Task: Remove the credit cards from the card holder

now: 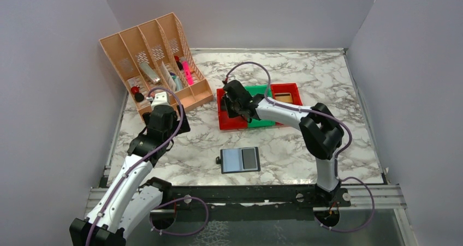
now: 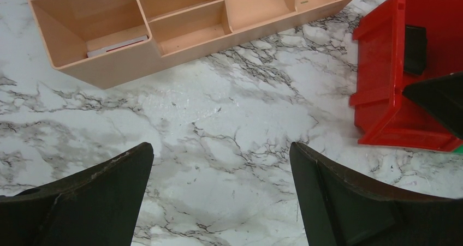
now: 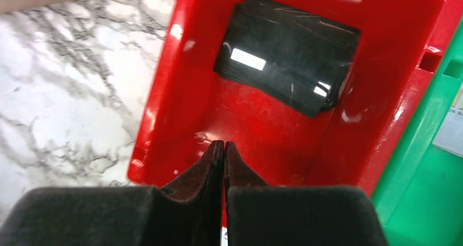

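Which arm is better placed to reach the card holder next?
Probably right: the left gripper hangs open and empty, but the right gripper, shut over the red bin, is nearer.

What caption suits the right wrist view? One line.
Right gripper shut above the red bin, dark credit cards lying inside.

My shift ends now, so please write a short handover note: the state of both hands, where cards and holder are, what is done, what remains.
Left hand: open, empty, over the table.
Right hand: shut, empty, over the red bin.
Dark cards lie in that bin; card holder lies open on the table, between the arms.
Done: those cards are out.
Left: inspect the holder; whether a card remains inside is unclear.
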Robot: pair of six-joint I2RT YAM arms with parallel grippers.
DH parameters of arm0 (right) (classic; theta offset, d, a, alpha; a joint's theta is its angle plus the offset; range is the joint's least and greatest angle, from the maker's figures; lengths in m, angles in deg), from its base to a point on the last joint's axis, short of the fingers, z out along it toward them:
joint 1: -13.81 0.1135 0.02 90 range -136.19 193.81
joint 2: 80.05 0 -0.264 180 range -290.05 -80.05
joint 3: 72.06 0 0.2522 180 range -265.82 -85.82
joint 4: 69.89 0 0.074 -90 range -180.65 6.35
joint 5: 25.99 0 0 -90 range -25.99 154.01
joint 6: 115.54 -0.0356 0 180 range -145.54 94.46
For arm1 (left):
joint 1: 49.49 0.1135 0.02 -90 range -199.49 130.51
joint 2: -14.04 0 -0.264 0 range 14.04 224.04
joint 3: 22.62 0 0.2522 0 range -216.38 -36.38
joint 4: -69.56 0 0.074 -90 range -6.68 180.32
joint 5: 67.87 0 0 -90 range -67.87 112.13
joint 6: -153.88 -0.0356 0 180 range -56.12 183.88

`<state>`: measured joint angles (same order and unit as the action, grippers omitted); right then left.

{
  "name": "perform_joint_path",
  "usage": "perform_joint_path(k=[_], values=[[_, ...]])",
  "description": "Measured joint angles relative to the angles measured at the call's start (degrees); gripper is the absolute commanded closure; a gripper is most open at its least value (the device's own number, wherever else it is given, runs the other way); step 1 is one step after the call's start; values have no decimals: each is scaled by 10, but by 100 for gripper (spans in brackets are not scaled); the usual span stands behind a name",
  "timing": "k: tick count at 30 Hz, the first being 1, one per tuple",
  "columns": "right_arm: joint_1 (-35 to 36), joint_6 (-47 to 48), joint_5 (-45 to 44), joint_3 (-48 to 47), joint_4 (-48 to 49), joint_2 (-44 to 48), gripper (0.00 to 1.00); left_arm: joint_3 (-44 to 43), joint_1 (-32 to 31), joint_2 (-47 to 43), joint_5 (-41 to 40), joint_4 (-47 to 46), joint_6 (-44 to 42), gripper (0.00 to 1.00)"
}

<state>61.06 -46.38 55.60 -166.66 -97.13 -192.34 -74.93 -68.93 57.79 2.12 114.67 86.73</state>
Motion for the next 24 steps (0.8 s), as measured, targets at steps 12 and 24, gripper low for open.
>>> perform_joint_path(k=[12, 24], values=[[0, -16, -72, -89, -82, -93, 90, 0, 0, -2, 10, 0, 0, 1], [-1, -12, -153, -115, -98, -123, 90, 0, 0, -5, 12, 0, 0, 1]])
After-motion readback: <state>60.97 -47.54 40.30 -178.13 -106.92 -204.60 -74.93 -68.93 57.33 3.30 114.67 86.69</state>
